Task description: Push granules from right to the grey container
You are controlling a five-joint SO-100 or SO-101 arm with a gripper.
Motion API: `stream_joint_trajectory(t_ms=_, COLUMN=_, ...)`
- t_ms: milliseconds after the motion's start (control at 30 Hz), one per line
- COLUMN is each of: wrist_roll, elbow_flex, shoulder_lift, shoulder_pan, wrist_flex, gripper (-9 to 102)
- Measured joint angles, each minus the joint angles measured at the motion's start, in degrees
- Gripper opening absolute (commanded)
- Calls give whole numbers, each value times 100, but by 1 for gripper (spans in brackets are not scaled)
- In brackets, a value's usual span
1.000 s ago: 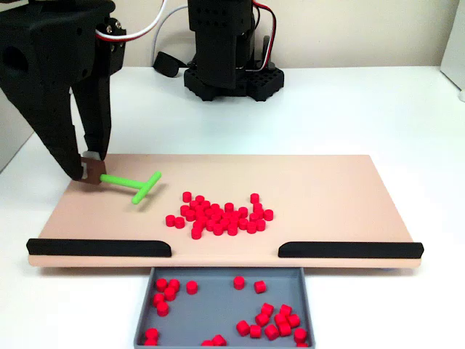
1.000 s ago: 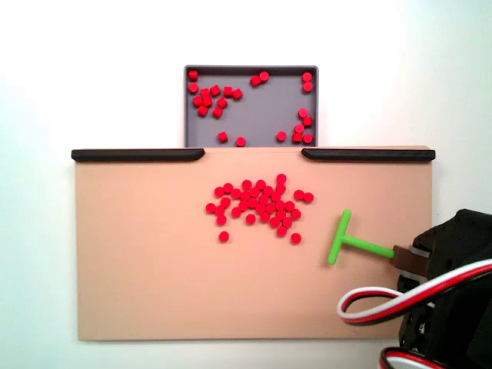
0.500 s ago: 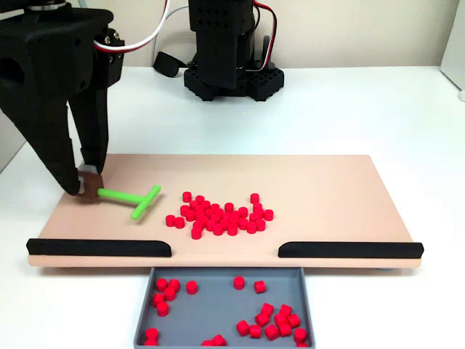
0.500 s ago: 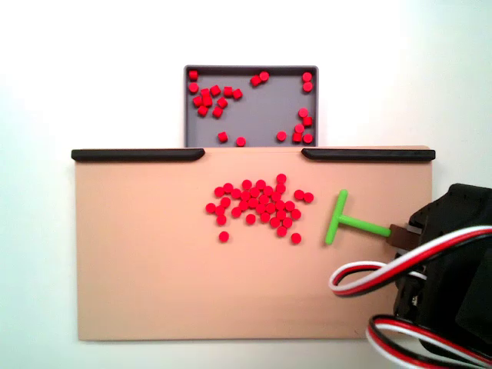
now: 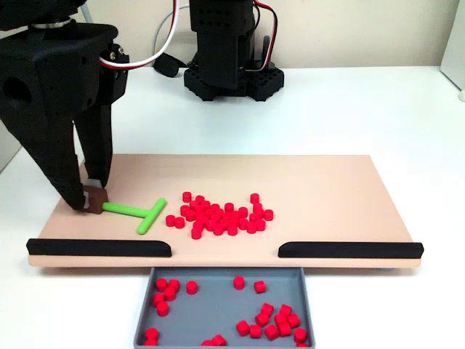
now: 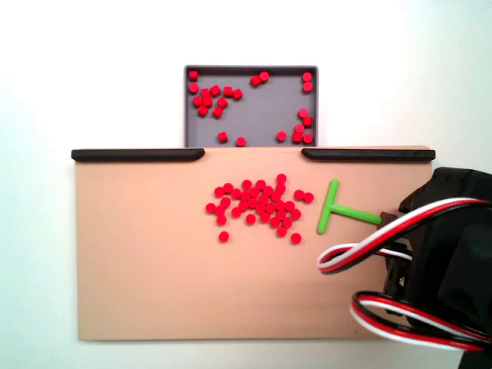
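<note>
On the left of a fixed view that faces the arm's base, the black gripper (image 5: 91, 198) comes down onto the beige board (image 5: 327, 189), its 2 fingers closed on the brown end block of a green T-shaped pusher (image 5: 138, 213). That tool lies flat on the board, its crossbar just left of the granules (image 5: 221, 214), close to the nearest pellet but whether it touches cannot be told. The red pellets sit in a loose cluster near the middle of the board, behind the gap between 2 black strips (image 5: 98, 247) on the near edge. Below that gap is the grey container (image 5: 225, 309), with more red pellets scattered in it, mostly at its left and lower right. The arm's base (image 5: 229, 69) stands on the white table (image 5: 378, 109) beyond the board.

Seen from above in another fixed view, the gripper (image 6: 392, 223) is at the right edge of the board (image 6: 154, 277), clamped on the stem end of the pusher (image 6: 338, 209). Red, white and black cables (image 6: 369, 250) loop across it. The crossbar stands just right of the granules (image 6: 257, 207). The grey container (image 6: 250, 108) lies against the board's top edge, between the strips (image 6: 138, 154), with pellets along its left, right and bottom sides.
</note>
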Motion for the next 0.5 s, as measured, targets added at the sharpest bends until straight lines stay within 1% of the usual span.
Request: stream_joint_trajectory(t_ms=500, wrist_roll=0, elbow_flex=0, shoulder_lift=0, shoulder_pan=-132, wrist_flex=-9, gripper=0)
